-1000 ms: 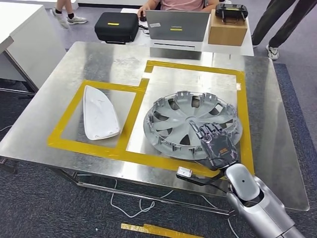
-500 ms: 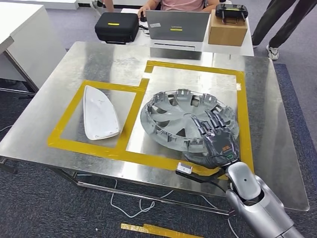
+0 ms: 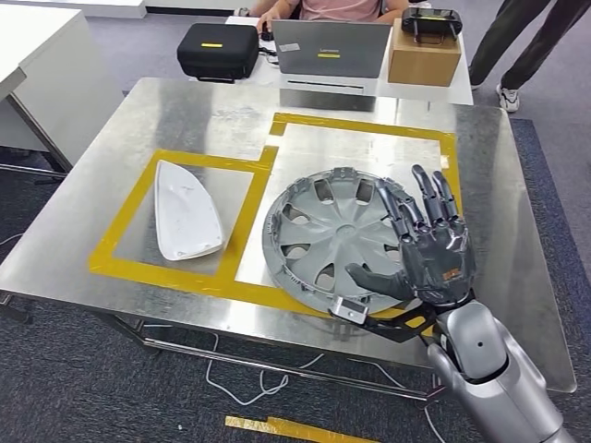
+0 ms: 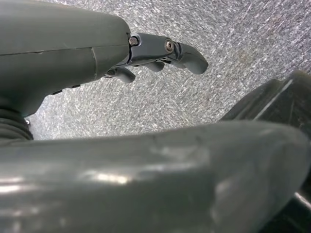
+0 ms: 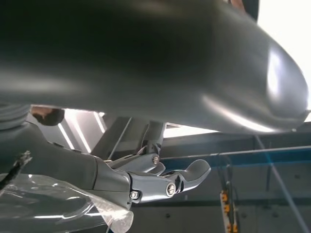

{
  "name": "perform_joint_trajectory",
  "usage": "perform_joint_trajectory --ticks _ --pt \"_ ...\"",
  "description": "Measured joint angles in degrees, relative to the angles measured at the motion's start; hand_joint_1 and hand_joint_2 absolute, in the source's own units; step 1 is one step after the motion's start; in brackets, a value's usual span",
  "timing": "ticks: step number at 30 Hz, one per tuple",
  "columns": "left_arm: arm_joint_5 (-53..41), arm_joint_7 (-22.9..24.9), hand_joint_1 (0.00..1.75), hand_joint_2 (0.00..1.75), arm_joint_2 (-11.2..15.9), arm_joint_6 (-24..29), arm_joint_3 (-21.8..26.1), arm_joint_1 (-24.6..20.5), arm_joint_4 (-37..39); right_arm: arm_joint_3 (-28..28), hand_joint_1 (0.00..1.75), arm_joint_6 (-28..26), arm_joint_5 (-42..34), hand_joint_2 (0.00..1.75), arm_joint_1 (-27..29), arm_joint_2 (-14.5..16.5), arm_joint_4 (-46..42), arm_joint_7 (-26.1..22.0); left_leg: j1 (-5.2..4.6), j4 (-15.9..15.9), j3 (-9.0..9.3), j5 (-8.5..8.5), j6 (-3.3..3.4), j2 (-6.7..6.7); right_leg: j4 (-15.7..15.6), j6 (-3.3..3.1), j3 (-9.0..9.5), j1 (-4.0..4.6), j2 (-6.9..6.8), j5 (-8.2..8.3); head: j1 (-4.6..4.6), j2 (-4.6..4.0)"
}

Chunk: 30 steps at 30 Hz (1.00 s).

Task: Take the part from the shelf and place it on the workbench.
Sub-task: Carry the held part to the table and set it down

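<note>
On the steel tabletop (image 3: 174, 111), inside the larger yellow-taped bay (image 3: 362, 125), lies the part: a grey wheel cover (image 3: 328, 235), back side up and flat as far as can be judged. Right hand (image 3: 425, 254) hovers over the cover's near-right rim w/ fingers (image 3: 428, 194) spread and raised, palm tipped up, grasping nothing (released; whether the thumb touches the rim cannot be told). Left hand (image 4: 110, 53) hangs over grey carpet, fingers loosely curled, nothing in them; whether fully clenched cannot be told. Smaller taped bay to the left holds a white curved panel (image 3: 185, 221), apart from the cover. Beyond the far edge: black case (image 3: 216, 48), laptop (image 3: 329, 48), cardboard box (image 3: 424, 53), seated person (image 3: 328, 9).

Step in hand, by judgement: placement looks done; the release is under way. Next move calls for drawing the right arm back and clear w/o snagging the rim, since the cover's near edge sits close to the tape line (image 3: 279, 295) at the front.
</note>
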Motion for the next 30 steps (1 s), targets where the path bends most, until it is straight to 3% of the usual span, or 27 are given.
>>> perform_joint_trajectory --ticks 12,18,22,24,27,28,29,30 --pt "0.66 -0.38 0.0 0.0 0.01 0.57 0.04 0.02 0.19 -2.47 0.0 1.06 -2.29 0.0 1.8 0.0 -3.02 0.1 -0.02 0.09 -0.03 -0.04 0.06 0.0 -0.04 0.04 0.01 -0.03 0.0 0.03 0.0 0.0" --pt "0.76 -0.43 0.0 0.0 0.03 0.98 0.14 0.1 0.45 -2.7 0.0 1.92 -4.09 0.0 2.62 0.01 -3.3 -0.22 -0.1 0.68 -0.3 -0.33 0.64 0.01 -0.1 0.34 0.04 -0.12 0.0 0.18 -0.03 0.01" --pt "0.89 -0.44 0.0 0.0 -0.08 1.14 0.2 0.09 0.52 -2.9 0.0 2.63 -4.76 0.0 2.79 0.03 -4.19 -0.21 0.32 -0.11 -0.05 0.33 1.41 0.39 -0.2 1.02 -0.1 0.01 0.16 0.09 0.01 0.01" --pt "0.92 -0.46 0.0 0.0 -0.22 1.23 0.21 0.08 0.53 -3.13 0.0 2.82 -4.95 0.0 2.83 0.06 -4.63 -0.15 0.84 -1.12 0.32 0.98 1.86 0.99 2.94 1.35 -1.71 0.09 0.29 -2.02 0.21 0.01" --pt "0.93 -0.48 0.0 0.0 -0.27 1.33 0.22 0.1 0.55 -3.35 0.0 3.07 -5.02 0.0 3.23 0.1 -4.76 -0.09 0.92 -1.22 0.29 1.0 1.96 1.84 13.1 1.87 -6.49 -0.16 0.27 -6.43 0.38 0.01" --pt "0.93 -0.48 0.0 0.0 -0.32 1.33 0.22 0.11 0.55 -3.44 0.0 3.14 -5.03 0.0 3.39 0.1 -4.76 -0.08 0.95 -1.2 0.32 0.92 1.86 2.17 14.48 2.05 -7.15 -0.25 0.22 -6.49 0.37 0.01" --pt "0.93 -0.48 0.0 0.0 -0.37 1.34 0.22 0.1 0.55 -3.51 0.0 3.18 -5.04 0.0 3.47 0.1 -4.76 -0.08 1.01 -1.16 0.4 0.81 1.69 2.51 13.68 2.21 -6.74 -0.33 0.1 -5.52 0.37 0.01" --pt "0.93 -0.48 0.0 0.0 -0.44 1.35 0.22 0.1 0.55 -3.56 0.0 3.22 -5.04 0.0 3.5 0.1 -4.79 -0.08 1.11 -1.06 0.54 0.64 1.44 2.88 10.69 2.35 -5.14 -0.41 -0.28 -3.72 0.37 0.01"
